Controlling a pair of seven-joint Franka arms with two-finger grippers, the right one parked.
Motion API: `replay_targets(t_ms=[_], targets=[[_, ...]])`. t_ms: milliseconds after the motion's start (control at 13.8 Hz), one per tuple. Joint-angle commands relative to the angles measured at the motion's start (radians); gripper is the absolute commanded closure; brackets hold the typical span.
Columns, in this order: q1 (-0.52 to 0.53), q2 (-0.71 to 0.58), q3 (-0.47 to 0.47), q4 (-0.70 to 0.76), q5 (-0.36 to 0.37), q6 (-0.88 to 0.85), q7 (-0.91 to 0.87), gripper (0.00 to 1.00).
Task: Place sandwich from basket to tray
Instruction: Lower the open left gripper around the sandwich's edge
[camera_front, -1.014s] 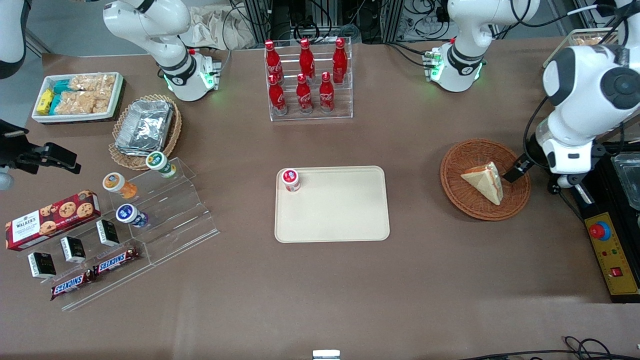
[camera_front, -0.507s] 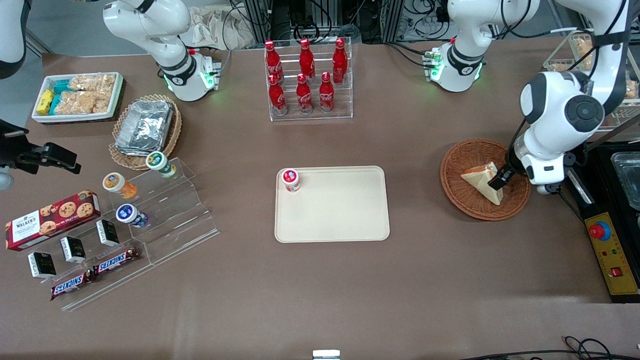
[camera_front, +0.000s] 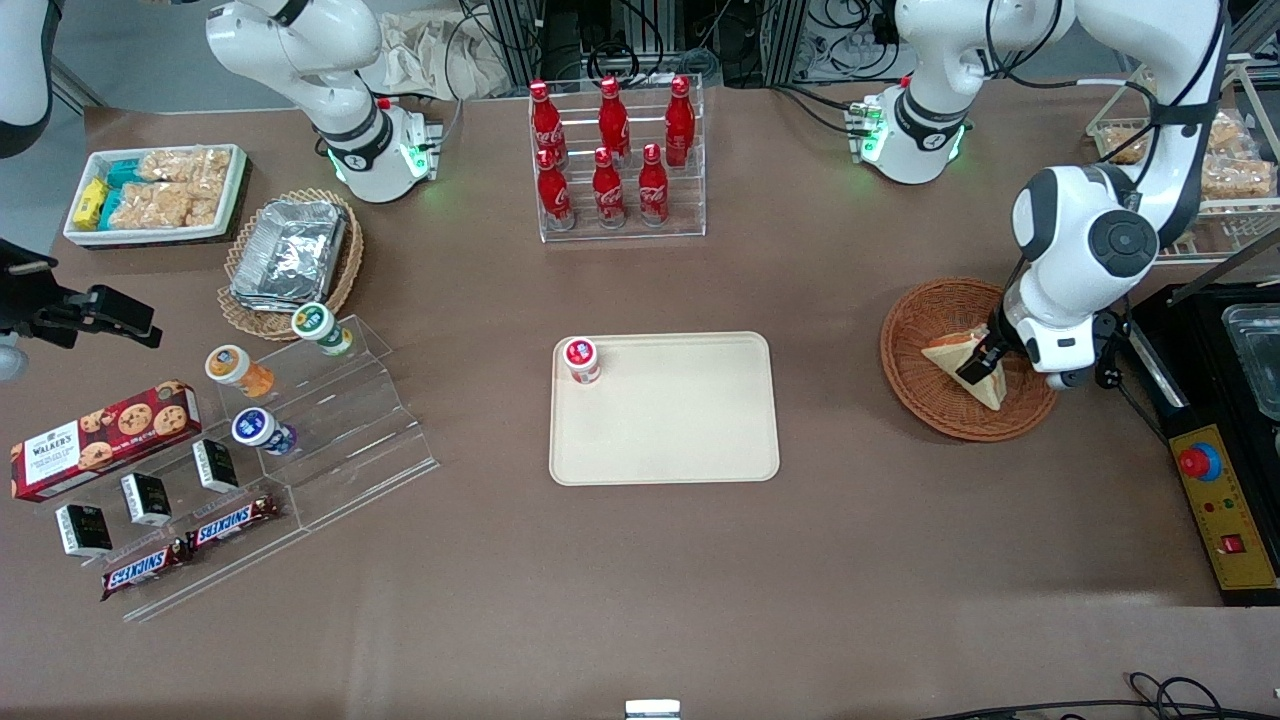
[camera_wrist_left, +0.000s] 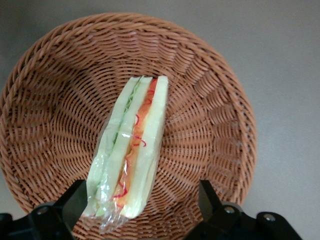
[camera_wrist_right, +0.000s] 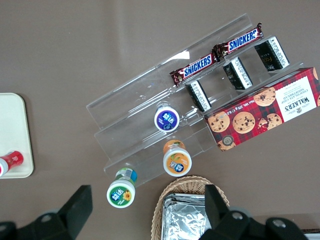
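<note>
So the sandwich (camera_wrist_left: 131, 150) is standing on edge in the basket (camera_front: 925, 385) at the right side of the front view, wrapped in clear film, filling stripe facing up. The gripper (camera_wrist_left: 140, 212) hangs right over it with its fingers (camera_wrist_left: 70, 202) spread wide, one on each side of the wedge and not touching the bread or the wicker from what I can see, holding nothing.

What I'd worry about: the wedge sits closer to one finger than the other, so when they close it could get shoved sideways or tip flat before it's pinched. The film looks slippery too, and soft bread squashes easily, so a grip near the thin end might slide off on the lift. Coming down too far could also snag the weave.

The tray (camera_front: 680, 440) sits in the middle of the frame, well apart, with a small red-capped bottle (camera_front: 581, 358) in its upper left corner
</note>
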Motion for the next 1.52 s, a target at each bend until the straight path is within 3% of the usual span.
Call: replay_targets(t_ms=[0, 435, 507, 580, 652, 725, 1087, 1449], targets=[[0.001, 0.008, 0.013, -0.045, 0.003, 0.095, -0.039, 0.0], [0.001, 0.061, 0.014, -0.055, 0.003, 0.155, -0.039, 0.03], [0.002, 0.061, 0.014, -0.054, 0.001, 0.155, -0.042, 0.15], [0.002, 0.061, 0.014, -0.049, 0.001, 0.154, -0.074, 0.47], [0.001, 0.059, 0.014, -0.046, 0.003, 0.154, -0.102, 0.93], [0.001, 0.059, 0.014, -0.042, 0.003, 0.154, -0.105, 1.0], [-0.004, 0.052, 0.007, 0.01, 0.004, 0.14, -0.114, 1.0], [-0.008, 0.05, 0.004, 0.098, 0.013, 0.01, -0.106, 1.0]])
